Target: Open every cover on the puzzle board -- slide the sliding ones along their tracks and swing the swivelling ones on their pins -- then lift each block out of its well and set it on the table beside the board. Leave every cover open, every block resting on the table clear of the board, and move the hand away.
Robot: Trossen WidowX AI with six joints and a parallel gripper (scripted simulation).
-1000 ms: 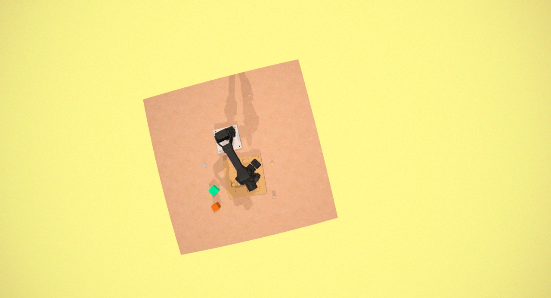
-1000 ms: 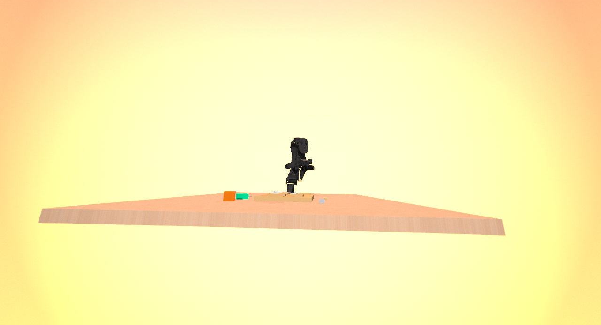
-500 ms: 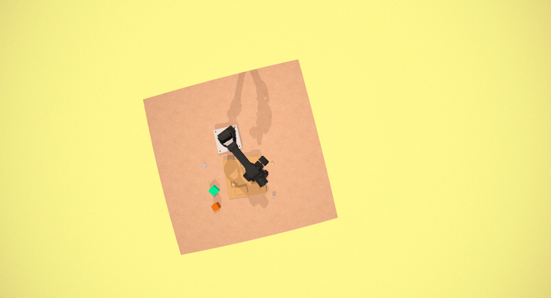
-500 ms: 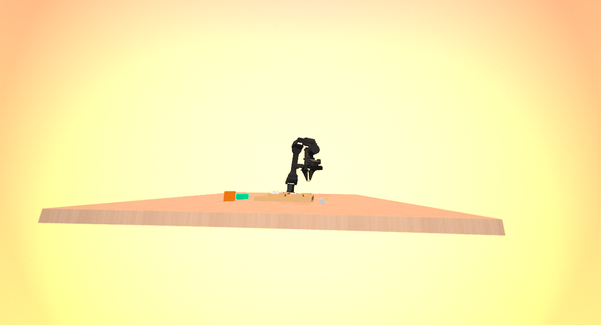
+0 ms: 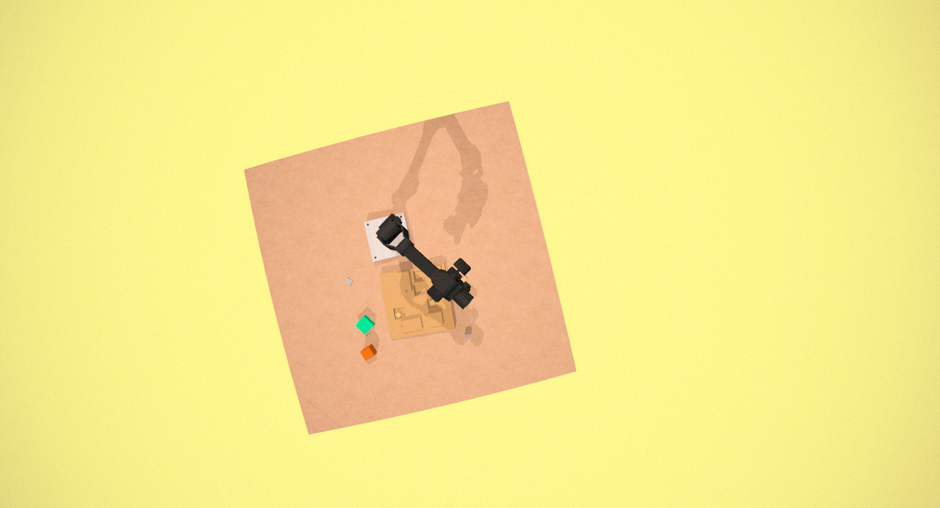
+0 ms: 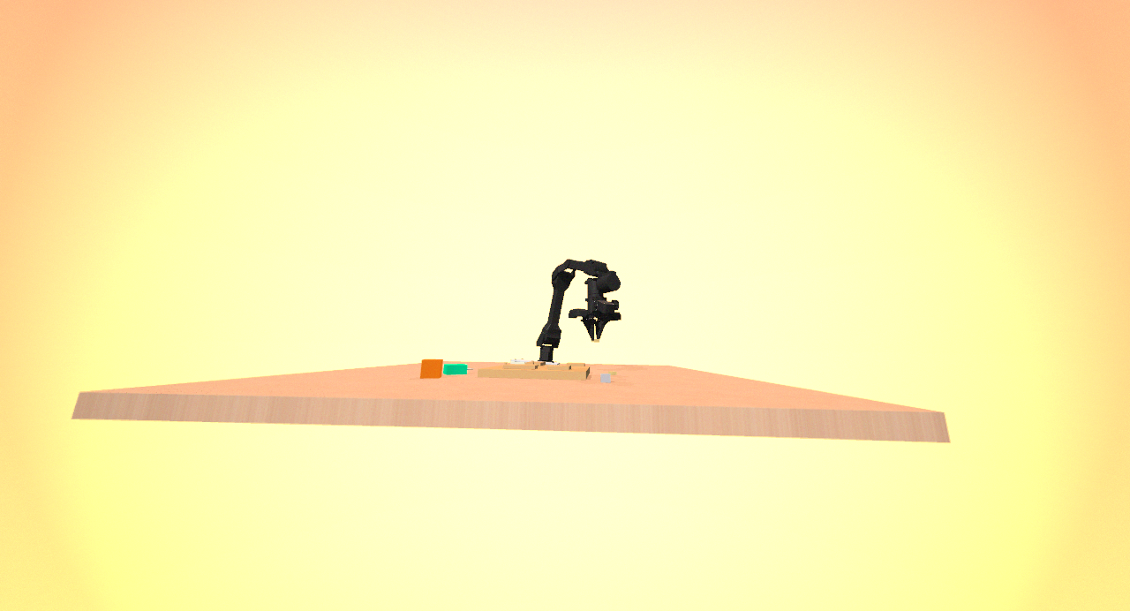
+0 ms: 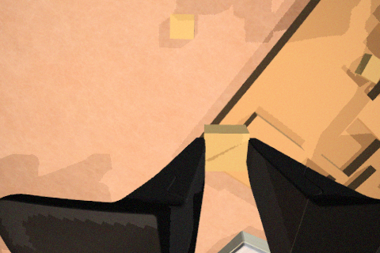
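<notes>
The tan puzzle board (image 5: 394,287) (image 6: 533,374) (image 7: 305,75) lies on the table with recesses and flat panels of its own colour; part is under the arm in the top view. My gripper (image 6: 595,339) (image 7: 225,146) is shut on a yellow block (image 7: 226,153), held well above the table near the board's edge. Another yellow block (image 7: 182,27) (image 5: 464,279) rests on the table clear of the board. A small yellow piece (image 5: 397,314) shows in a recess at the board's lower left. I cannot tell every cover's position.
A green block (image 5: 364,324) (image 6: 455,368) and an orange block (image 5: 368,352) (image 6: 431,368) stand left of the board. A small grey block (image 5: 468,332) (image 6: 605,378) lies to its right, another grey piece (image 5: 349,281) to its left. The white base plate (image 5: 377,249) is behind it.
</notes>
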